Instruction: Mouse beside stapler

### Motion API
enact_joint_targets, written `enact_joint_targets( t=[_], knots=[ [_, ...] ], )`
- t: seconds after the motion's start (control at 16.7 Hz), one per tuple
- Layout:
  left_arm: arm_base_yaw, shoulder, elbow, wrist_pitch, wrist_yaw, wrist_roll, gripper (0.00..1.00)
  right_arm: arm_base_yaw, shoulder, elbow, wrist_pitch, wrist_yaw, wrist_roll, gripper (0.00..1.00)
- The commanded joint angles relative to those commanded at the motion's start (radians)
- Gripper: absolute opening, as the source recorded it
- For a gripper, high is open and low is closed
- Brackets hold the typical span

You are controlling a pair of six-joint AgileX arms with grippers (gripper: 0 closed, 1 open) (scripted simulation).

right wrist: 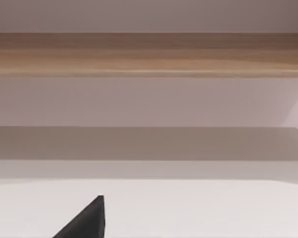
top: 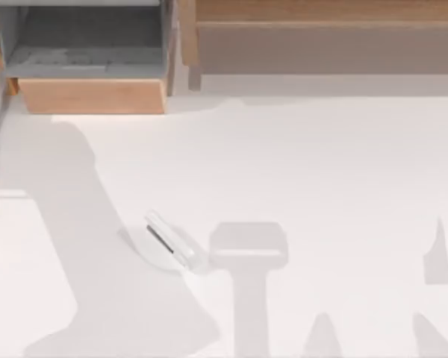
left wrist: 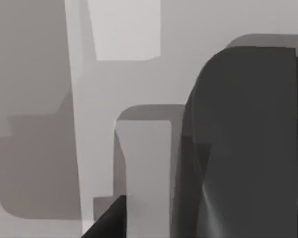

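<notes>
Pincer state on either arm I cannot tell: the left pincer (left wrist: 238, 148) appears as a dark bulk over the pale counter (top: 321, 164), the right pincer (right wrist: 87, 220) as a dark wedge facing a wooden shelf (right wrist: 149, 54). On the counter, the stapler (top: 172, 245) lies slantwise, left of centre and toward the near edge, its dark slot turned to the left. I judge the task barely begun. Next comes finding the mouse, gripping it and setting it down just beside the stapler without nudging it.

Open wooden drawer (top: 93, 95) (far left), shelf (top: 328, 11)
</notes>
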Motion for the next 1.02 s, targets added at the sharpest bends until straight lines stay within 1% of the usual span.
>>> enact_joint_targets(
  t=[0.54,0.6,1.02],
  knots=[
    [0.0,0.0,0.0,0.0,0.0,0.0,0.02,0.0,0.0,0.0,0.0,0.0,0.0,1.0],
    [0.0,0.0,0.0,0.0,0.0,0.0,0.0,0.0,0.0,0.0,0.0,0.0,0.0,1.0],
    [0.0,0.0,0.0,0.0,0.0,0.0,0.0,0.0,0.0,0.0,0.0,0.0,0.0,1.0]
  ],
)
